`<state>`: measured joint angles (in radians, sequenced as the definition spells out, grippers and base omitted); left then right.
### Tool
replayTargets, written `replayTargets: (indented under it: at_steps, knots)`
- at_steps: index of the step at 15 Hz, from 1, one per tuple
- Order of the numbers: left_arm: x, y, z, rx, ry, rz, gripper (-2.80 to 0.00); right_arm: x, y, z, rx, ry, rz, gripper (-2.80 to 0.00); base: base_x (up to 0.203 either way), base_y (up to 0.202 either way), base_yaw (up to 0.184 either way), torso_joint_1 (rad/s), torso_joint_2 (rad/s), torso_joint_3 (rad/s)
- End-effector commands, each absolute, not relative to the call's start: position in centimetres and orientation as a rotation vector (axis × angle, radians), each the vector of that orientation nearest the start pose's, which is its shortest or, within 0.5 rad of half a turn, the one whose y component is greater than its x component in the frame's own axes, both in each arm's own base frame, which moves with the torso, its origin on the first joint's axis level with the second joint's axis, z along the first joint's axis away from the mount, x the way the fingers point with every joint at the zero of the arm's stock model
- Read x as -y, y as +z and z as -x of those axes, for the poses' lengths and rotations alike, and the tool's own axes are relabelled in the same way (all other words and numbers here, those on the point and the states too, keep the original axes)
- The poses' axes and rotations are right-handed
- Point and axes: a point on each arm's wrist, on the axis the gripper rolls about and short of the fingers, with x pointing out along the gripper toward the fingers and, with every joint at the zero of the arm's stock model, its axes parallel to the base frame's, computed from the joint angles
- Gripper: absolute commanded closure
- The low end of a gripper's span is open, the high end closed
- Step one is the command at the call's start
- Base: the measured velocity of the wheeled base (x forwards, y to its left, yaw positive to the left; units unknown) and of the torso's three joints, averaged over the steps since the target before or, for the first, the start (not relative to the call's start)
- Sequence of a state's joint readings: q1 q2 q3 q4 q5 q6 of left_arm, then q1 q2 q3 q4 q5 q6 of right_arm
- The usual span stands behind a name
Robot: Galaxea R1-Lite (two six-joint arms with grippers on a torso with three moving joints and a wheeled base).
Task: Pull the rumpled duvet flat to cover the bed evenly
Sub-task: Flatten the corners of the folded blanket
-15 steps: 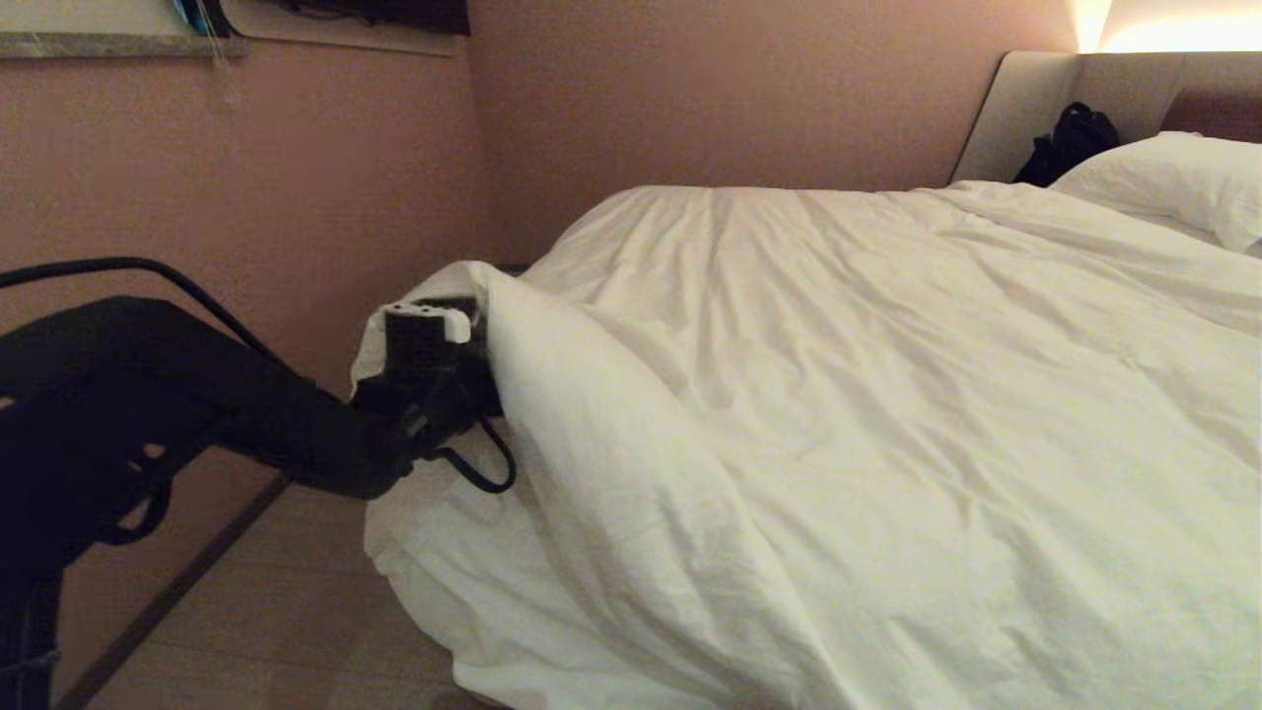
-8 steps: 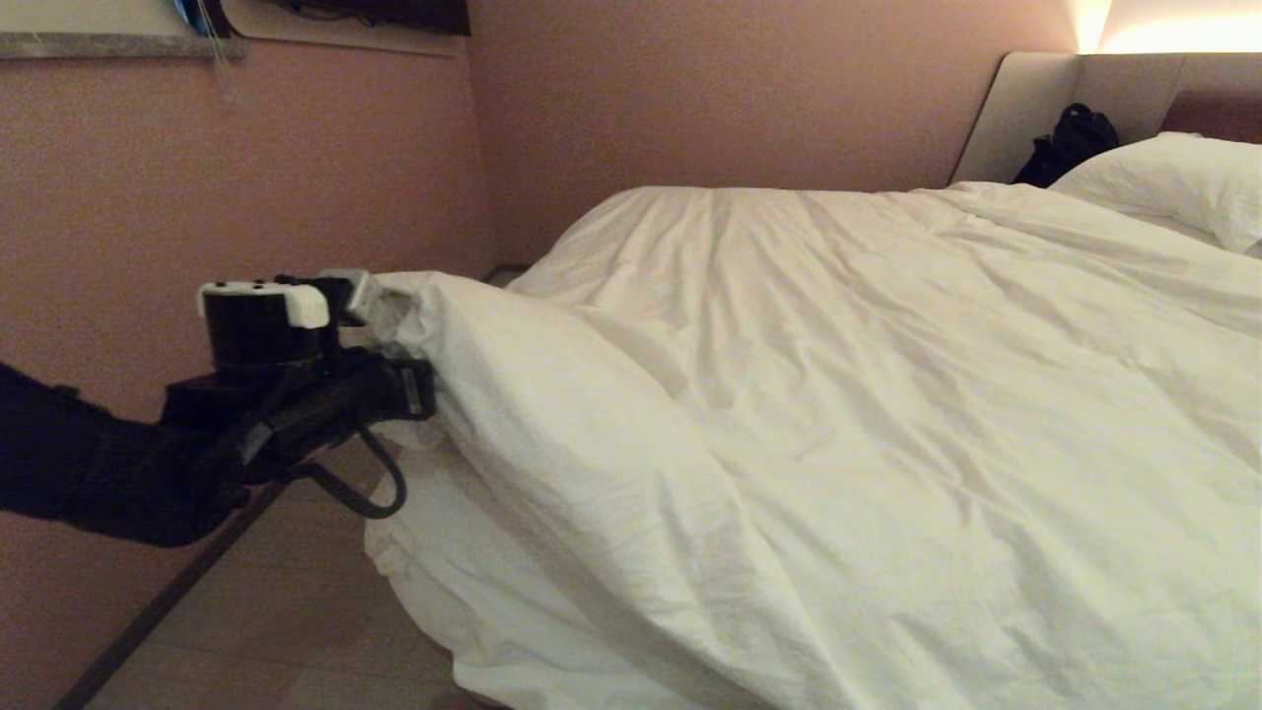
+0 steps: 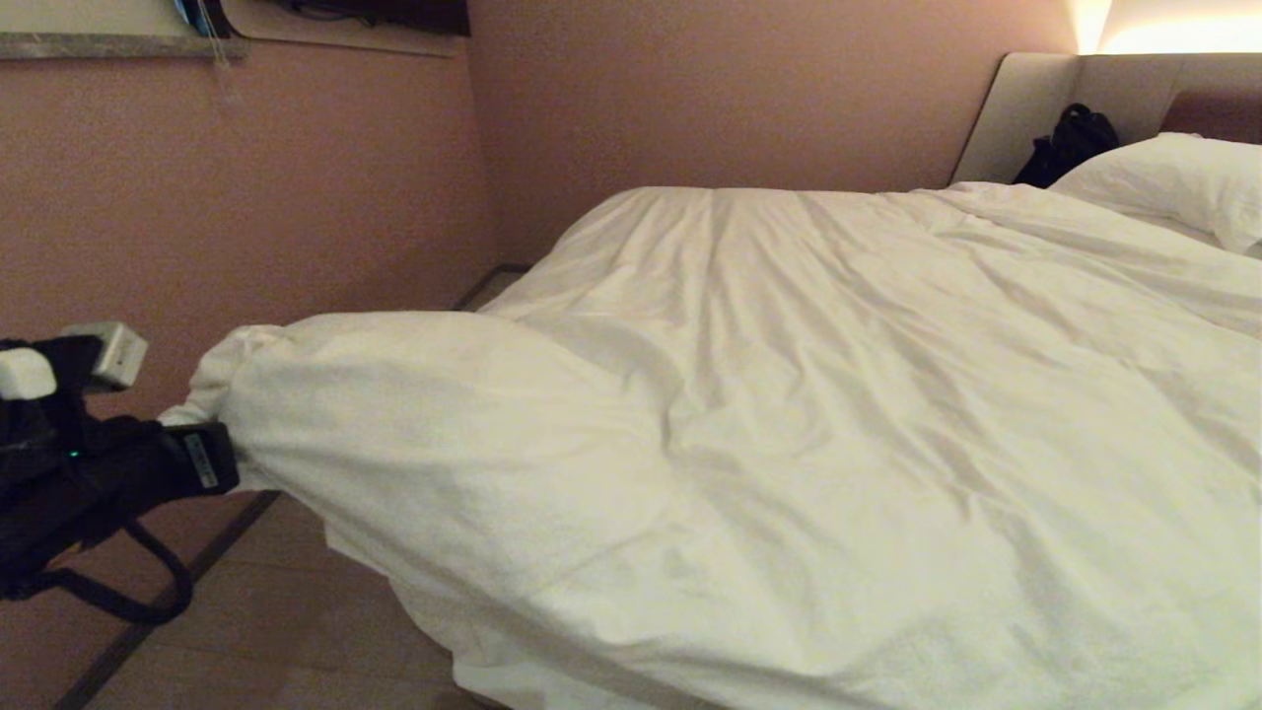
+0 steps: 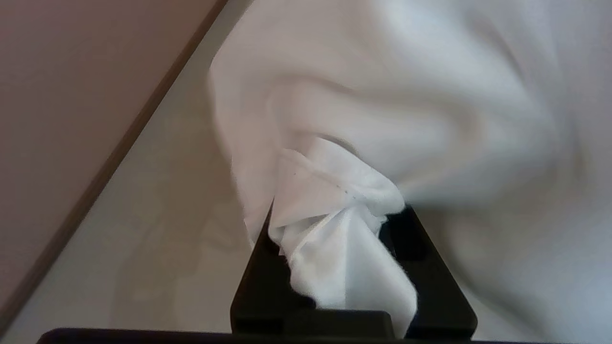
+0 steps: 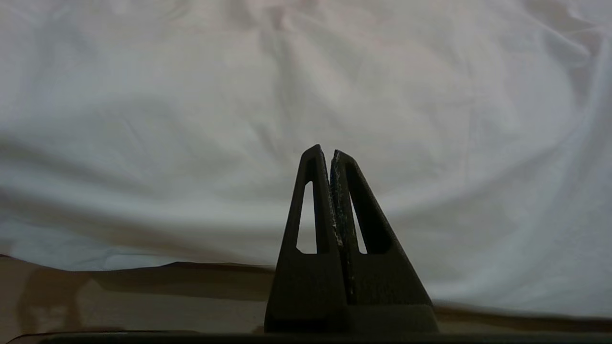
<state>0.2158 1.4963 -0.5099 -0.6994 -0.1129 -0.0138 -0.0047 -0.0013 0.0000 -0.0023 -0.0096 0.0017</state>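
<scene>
One corner of the duvet was caught in the left gripper, whose fingers were pinched almost together on a twisted bunch of the cover, held out over the floor off the foot corner of the bed. From that bunch the cloth ran in a puffed, taut roll to the rest of the quilt, which lay spread and creased over the mattress right up to the pillow near the headboard. Some of its edge sagged toward the floor below the held corner.

The right gripper hung idle beside the bed's flank, fingers pressed together on nothing.

To my eye the pull wanted to run low and level, away from the bed's corner, slowly enough that the bunch would not slip from so narrow a pinch. It would be wise to stop once the ridge flattened, as dragging further would likely draw the far side off the mattress and leave the overhang uneven.
</scene>
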Motion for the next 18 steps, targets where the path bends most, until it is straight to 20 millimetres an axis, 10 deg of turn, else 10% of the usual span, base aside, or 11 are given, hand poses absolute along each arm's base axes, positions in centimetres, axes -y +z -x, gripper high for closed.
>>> replayTargets:
  at_steps: [1,9,18]
  knots:
    - [-5.3,15.8,-20.3,-0.302,0.142,0.073,0.00,0.0,7.6,2.3,0.003,-0.014,-0.002,0.00,0.000,0.000,0.000,0.000,0.00,0.000]
    - [-1.8,12.1,-10.7,-0.398,0.053,0.088,0.00,0.0,7.6,2.3,0.003,-0.015,-0.002,0.00,0.000,0.000,0.000,0.000,0.00,0.000]
    - [-1.2,13.1,-5.6,-0.481,0.214,0.088,0.00,0.0,7.6,2.3,0.003,-0.015,-0.002,0.00,0.000,0.000,0.000,0.000,0.00,0.000]
